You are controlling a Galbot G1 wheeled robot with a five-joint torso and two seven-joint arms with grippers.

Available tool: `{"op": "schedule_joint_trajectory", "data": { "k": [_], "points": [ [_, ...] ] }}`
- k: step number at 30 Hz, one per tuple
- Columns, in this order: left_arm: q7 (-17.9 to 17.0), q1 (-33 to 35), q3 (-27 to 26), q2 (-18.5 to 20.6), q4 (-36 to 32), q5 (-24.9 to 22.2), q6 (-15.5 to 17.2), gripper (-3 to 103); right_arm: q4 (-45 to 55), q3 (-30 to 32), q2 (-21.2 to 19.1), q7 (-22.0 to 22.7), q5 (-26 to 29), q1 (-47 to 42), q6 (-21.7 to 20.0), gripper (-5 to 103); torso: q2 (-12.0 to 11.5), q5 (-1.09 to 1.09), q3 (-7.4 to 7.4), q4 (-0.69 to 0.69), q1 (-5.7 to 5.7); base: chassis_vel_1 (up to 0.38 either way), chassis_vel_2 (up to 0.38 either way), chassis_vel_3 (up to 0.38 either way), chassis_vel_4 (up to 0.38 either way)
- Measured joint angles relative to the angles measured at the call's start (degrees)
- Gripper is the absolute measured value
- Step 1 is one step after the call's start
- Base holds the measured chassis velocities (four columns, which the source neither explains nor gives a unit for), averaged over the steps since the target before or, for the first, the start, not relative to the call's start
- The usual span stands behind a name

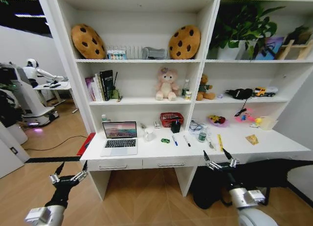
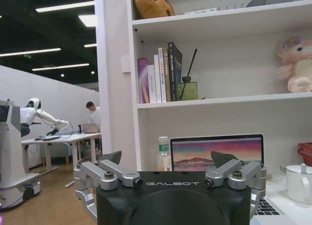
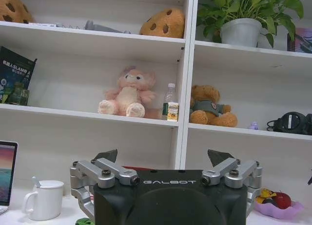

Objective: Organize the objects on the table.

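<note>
We hold left gripper (image 1: 68,176) and right gripper (image 1: 221,162) spread, empty, short of the table (image 1: 274,145). Beyond: open laptop (image 1: 120,137) left, green toy car (image 1: 165,140) and pens (image 1: 174,140) mid-desk. We'd advance squarely, staying above the edge.

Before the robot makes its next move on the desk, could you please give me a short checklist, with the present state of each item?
1. Left hand free and open: ok, fingers spread, nothing held, short of the desk front.
2. Right hand free and open: ok, fingers spread, nothing held, near the desk edge.
3. Laptop within view: ok, it stands open on the left part of the table, screen lit.
4. Green toy car free to pick: ok, it lies apart from the pens.
5. Pens separated: ok, the blue-capped and black-capped pens lie side by side, not touching.
6. Drawers closed: ok, both fronts sit flush.
</note>
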Motion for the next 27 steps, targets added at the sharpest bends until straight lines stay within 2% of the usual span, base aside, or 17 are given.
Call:
{"op": "schedule_joint_trajectory", "data": {
  "k": [27],
  "points": [
    [0.0,0.0,0.1,-0.5,0.5,0.1,-0.1,100,0.2,-0.6,0.0,0.3,-1.3,0.5,-1.0,100,0.0,0.00,0.00,0.00,0.00,0.000,0.000,0.000,0.000]
  ]
}}
